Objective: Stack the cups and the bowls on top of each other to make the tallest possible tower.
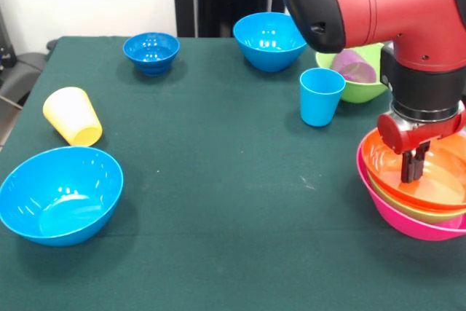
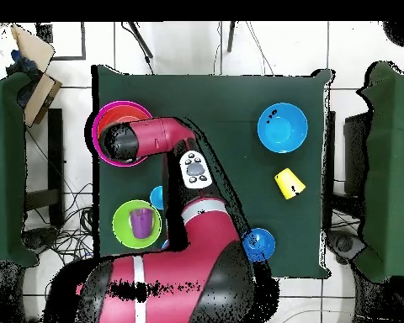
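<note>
Front view: the robot's gripper [image 1: 415, 169] hangs inside the orange bowl [image 1: 437, 176], its two dark fingers pressed together with nothing between them. That orange bowl sits nested in a mustard-yellow bowl [image 1: 437, 215], which sits in the large pink bowl [image 1: 408, 220] at the table's [image 1: 218, 202] right edge. A light blue cup [image 1: 320, 96] stands upright on the cloth just behind this stack, apart from it. Beyond the cup, a lime-green bowl [image 1: 368, 89] holds the purple cup [image 1: 354, 67]. A yellow cup [image 1: 73, 116] lies on its side at the left, near a big sky-blue bowl [image 1: 62, 194] at the front. Another sky-blue bowl [image 1: 269, 41] and a small dark-blue bowl [image 1: 151, 52] rest along the far edge.
</note>
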